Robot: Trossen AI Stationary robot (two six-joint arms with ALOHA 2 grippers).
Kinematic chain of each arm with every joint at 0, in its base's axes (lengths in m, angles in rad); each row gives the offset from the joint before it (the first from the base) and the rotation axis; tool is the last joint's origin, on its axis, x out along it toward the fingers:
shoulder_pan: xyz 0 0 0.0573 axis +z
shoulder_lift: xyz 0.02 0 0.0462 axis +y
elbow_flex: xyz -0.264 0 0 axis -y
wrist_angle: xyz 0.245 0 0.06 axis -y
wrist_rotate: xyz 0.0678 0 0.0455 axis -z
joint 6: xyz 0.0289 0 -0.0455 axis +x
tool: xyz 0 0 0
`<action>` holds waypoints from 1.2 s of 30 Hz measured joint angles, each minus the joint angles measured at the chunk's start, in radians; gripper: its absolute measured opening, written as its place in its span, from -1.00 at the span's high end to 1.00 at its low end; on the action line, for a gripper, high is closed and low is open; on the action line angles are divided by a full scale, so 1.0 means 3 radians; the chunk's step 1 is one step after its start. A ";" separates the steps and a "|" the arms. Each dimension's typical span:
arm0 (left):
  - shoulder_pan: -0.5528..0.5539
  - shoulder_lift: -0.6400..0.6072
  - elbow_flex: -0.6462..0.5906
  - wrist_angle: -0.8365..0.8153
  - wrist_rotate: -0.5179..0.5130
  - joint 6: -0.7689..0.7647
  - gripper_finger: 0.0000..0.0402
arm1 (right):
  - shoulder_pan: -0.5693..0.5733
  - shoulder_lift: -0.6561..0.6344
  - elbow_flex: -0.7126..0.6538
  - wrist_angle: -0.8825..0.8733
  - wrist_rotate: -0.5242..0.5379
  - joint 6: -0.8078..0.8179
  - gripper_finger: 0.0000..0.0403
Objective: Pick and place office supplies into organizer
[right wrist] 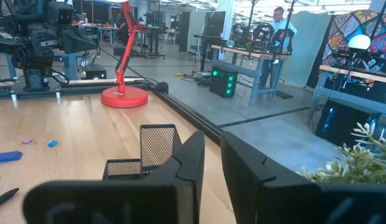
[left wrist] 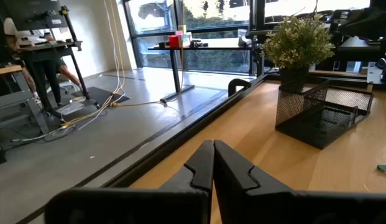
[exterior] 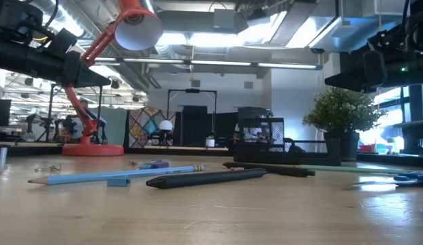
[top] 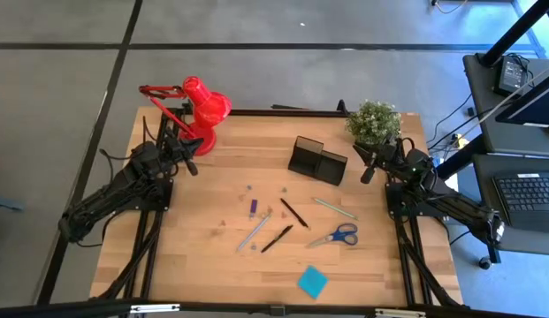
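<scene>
both arms wait, the right one beside the organizer (top: 317,160), scissors (top: 337,236) on table (top: 194,256)

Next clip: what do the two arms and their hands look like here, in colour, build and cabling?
Both arms are dark, jointed and slim, with black cables looping along them. The left hand ends in two black, wedge-shaped fingers. The right hand has the same matte black fingers on a broad black body. Faint markings show on the right one.

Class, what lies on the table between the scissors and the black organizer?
In the high view, one pale pencil lies between the scissors and the organizer.
</scene>
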 joint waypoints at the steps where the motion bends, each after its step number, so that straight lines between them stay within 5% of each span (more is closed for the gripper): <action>1: 0.0001 0.0000 0.0001 0.0000 0.0000 -0.0001 0.98 | 0.0000 0.0000 0.0000 0.0000 0.0000 -0.0001 0.70; 36: 0.0000 0.0000 0.0001 0.0000 0.0000 0.0000 0.98 | 0.0000 -0.0001 0.0000 0.0058 0.0000 0.0101 0.70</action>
